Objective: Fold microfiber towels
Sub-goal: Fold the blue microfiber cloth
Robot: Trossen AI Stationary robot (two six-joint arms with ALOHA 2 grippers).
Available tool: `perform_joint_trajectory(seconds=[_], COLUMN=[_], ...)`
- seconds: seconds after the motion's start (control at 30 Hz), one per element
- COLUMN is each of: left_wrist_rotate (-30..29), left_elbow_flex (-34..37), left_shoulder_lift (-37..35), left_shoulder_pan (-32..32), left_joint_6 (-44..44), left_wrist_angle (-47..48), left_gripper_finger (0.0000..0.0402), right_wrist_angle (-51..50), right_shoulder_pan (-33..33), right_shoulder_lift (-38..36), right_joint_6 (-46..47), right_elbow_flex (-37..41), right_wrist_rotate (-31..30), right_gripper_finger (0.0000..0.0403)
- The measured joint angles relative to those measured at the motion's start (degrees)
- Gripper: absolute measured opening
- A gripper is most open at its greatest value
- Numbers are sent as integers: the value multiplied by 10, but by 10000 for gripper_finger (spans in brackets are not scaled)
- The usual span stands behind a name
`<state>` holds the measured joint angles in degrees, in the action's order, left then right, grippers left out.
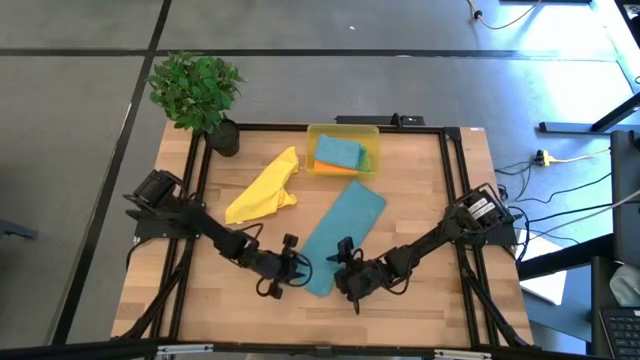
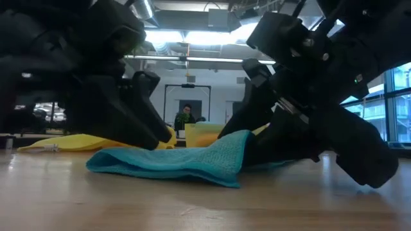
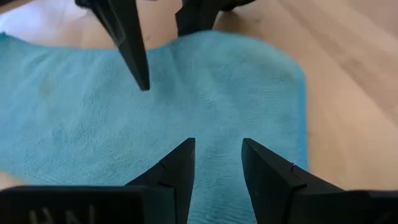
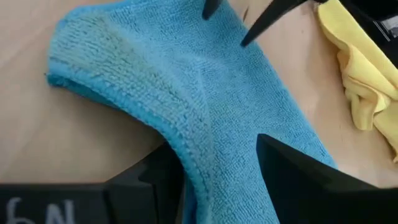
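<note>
A light teal-blue towel [image 1: 347, 228] lies on the wooden table as a long slanting strip; its near end [image 2: 234, 146] rises off the wood. My left gripper [image 3: 217, 149] is open over that near end, on the strip's left side [image 1: 300, 268]. My right gripper [image 4: 217, 155] stands open at the strip's right side [image 1: 342, 262], with the towel's long edge between its fingers. A crumpled yellow towel [image 1: 262, 190] rests on the table farther back. My left gripper points slanting down at the teal towel's near end [image 3: 217, 106]; I cannot tell whether its tips touch the cloth. My right gripper comes slanting down from the table's right. The towel's thick long edge [image 4: 186, 134] runs between its fingers, over one finger [image 4: 155, 180] and under the other [image 4: 298, 180]. The cloth there is raised off the table [image 2: 239, 154].
A translucent yellow bin [image 1: 312, 140] at the table's far edge holds teal, orange and green cloths. A potted plant [image 1: 200, 92] stands at the far left corner. Bare wood lies along the near edge [image 1: 400, 320].
</note>
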<state>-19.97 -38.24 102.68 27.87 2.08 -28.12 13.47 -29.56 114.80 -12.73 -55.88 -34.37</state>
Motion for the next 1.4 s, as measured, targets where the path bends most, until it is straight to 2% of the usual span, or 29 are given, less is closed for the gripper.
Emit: perform_joint_trajectory(seconds=[0.27,0.47,0.63,0.93,1.03,1.4], left_wrist_rotate=[-1,-5,-5,-31,-46,-124], left_elbow_flex=[0,0,0,0,0,-29], left_shoulder_lift=[-20,-52,-53,-53,-53,-53], left_shoulder_pan=[12,26,40,75,86,127], left_joint_6=[83,70,41,47,44,75], left_wrist_angle=[9,85,117,177,206,240], left_gripper_finger=[124,124,124,124,124,124], right_wrist_angle=[2,4,5,5,5,5], right_shoulder_pan=[-1,-1,-1,-1,3,30], right_shoulder_lift=[0,-1,-2,-2,-3,-29], right_joint_6=[22,36,48,66,94,160], right_elbow_flex=[0,0,0,-1,-1,-1], right_wrist_rotate=[7,66,93,135,138,206], right_gripper_finger=[198,191,142,12,11,4])
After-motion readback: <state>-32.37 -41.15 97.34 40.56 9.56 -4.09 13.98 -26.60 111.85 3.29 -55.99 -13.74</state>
